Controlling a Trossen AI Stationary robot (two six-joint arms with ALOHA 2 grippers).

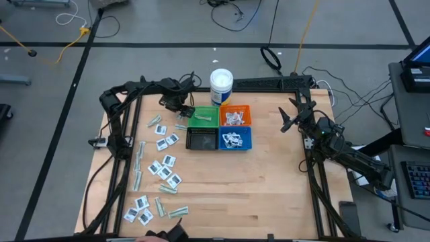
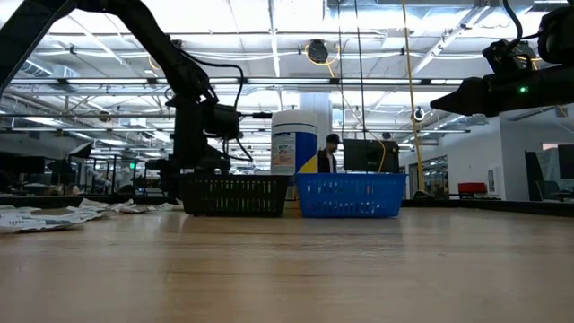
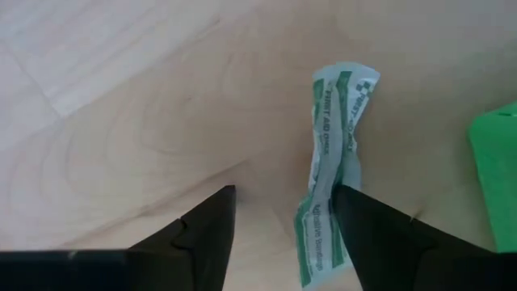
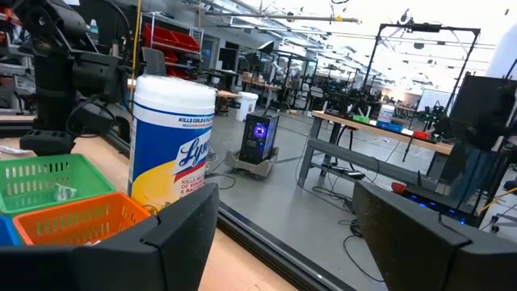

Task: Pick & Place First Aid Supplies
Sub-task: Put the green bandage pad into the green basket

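While the left tool (image 3: 283, 222) hovers spread over a green-printed strip (image 3: 329, 174) on the counter (image 3: 137, 113) left of the green bin (image 1: 203, 116), fingers not pinching it, right tool (image 1: 290, 115) waiting spread at far right.

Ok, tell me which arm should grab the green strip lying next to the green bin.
Left. The left gripper hangs open right over the green strip, beside the green bin. The right gripper waits open, away from it.

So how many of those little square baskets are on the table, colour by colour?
Green basket: 1
Orange basket: 1
Black basket: 1
Blue basket: 1
Total: 4
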